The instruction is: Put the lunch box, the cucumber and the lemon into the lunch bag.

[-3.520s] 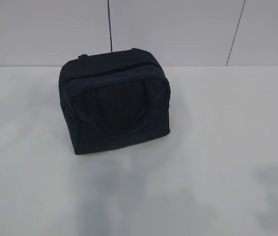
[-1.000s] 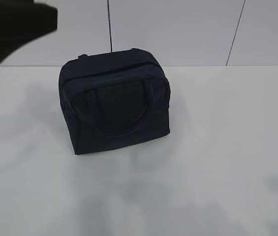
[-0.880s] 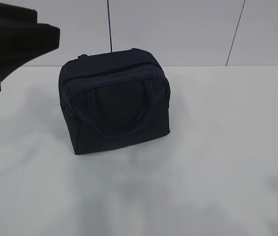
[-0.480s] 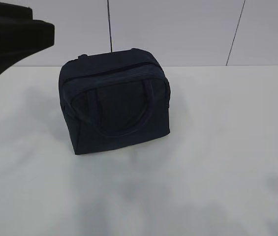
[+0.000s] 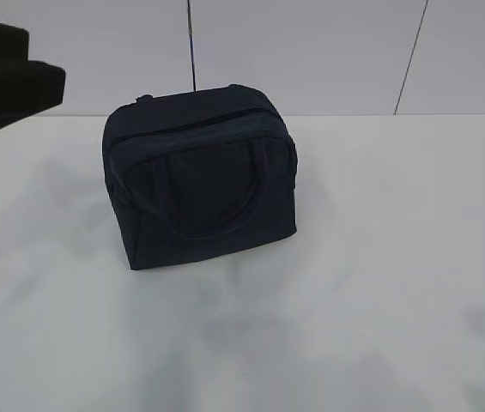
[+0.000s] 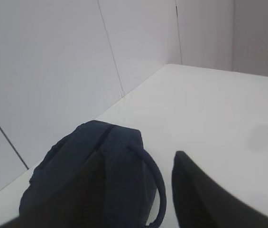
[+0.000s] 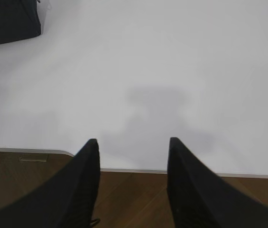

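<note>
You have the lunch bag [image 5: 199, 176] zipped shut mid-worktop [image 5: 379, 257] with nothing visibly packed, your left gripper [image 6: 138, 190] raised off to its left and right gripper [image 7: 131, 183] well clear, both jaws spread, empty.

left arm [image 5: 2, 77] entered, now retreating leftward

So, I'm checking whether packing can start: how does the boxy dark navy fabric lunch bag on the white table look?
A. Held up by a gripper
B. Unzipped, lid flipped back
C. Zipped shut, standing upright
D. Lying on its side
C: the boxy dark navy fabric lunch bag stands upright on the white table, its zipper line closed, nothing touching it.
</note>
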